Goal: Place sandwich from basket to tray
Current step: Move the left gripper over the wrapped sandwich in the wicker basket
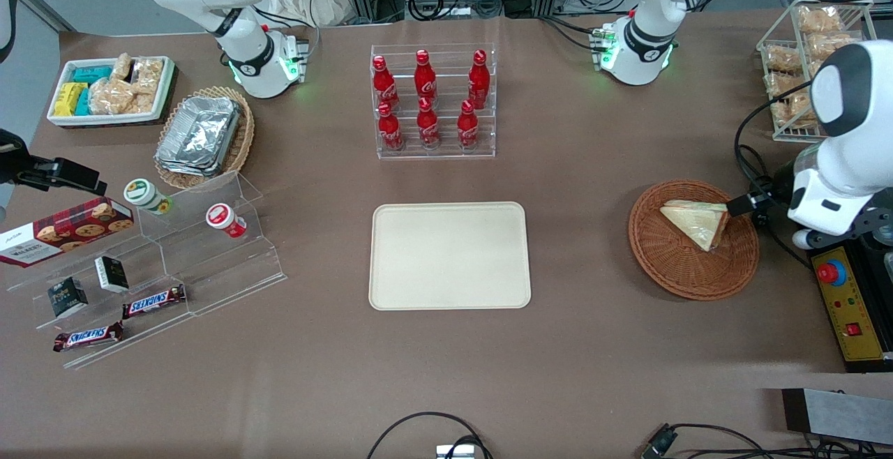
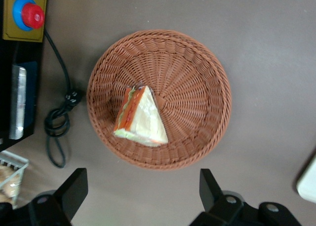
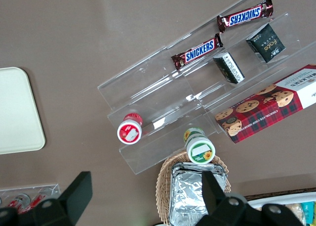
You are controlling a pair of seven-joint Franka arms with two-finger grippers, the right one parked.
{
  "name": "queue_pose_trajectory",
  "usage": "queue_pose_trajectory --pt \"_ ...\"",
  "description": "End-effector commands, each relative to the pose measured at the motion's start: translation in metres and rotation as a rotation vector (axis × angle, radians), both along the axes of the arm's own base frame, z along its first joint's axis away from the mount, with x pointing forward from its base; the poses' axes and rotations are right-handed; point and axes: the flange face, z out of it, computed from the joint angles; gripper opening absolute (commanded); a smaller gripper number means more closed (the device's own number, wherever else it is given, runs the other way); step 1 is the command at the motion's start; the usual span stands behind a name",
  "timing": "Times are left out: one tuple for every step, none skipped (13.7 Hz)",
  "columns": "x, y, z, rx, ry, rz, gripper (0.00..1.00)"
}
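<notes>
The gripper (image 2: 138,196) hangs above the table just beside the basket (image 2: 207,87), with its two black fingers (image 2: 74,189) spread wide apart and nothing between them. In the front view the gripper (image 1: 739,205) shows as a dark tip at the basket's 3 o'clock edge, over the rim.

The sandwich (image 2: 140,118) lies inside the basket, slightly off centre, resting on the woven floor. It is a triangular wedge in clear wrap, with pale bread and an orange-red and yellow-green filling along one cut edge. From the front, the sandwich (image 1: 695,220) sits toward the 2 o'clock part of the basket (image 1: 670,264), touching nothing but the wicker.

The tray (image 1: 450,255) lies flat at the middle of the table, well apart from the basket, which stands at the tray's 3 o'clock. At the tray's 12 o'clock, farther from the front camera, stands a clear rack of red bottles (image 1: 428,100). At the basket's 3 o'clock a yellow control box (image 1: 852,312) with a red button rests at the table's edge, a black cable (image 2: 59,127) looping between the two.
</notes>
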Motion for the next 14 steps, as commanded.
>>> queue_pose_trajectory --pt "-0.013 0.007 -0.028 0.017 -0.028 0.139 1.00" --pt "-0.010 0.008 -0.053 0.024 -0.027 0.178 1.00" --pt "-0.010 0.011 -0.075 0.025 -0.041 0.192 1.00" --pt "-0.015 0.024 -0.091 0.028 -0.048 0.215 1.00" --pt "-0.023 0.026 -0.104 0.028 -0.042 0.220 1.00" --pt "-0.031 0.026 -0.117 0.027 -0.042 0.220 1.00" --pt "-0.039 0.029 -0.128 0.026 -0.045 0.225 1.00" --pt "-0.041 0.034 -0.134 0.027 -0.043 0.234 1.00" --pt "-0.042 0.042 -0.139 0.031 -0.036 0.250 1.00" --pt "-0.042 0.044 -0.145 0.031 -0.030 0.257 1.00" --pt "-0.040 0.045 -0.154 0.030 -0.029 0.270 1.00" --pt "-0.038 0.045 -0.168 0.031 -0.021 0.308 1.00" --pt "-0.034 0.045 -0.182 0.017 -0.038 0.364 1.00" --pt "-0.032 0.043 -0.190 0.010 -0.055 0.390 1.00"
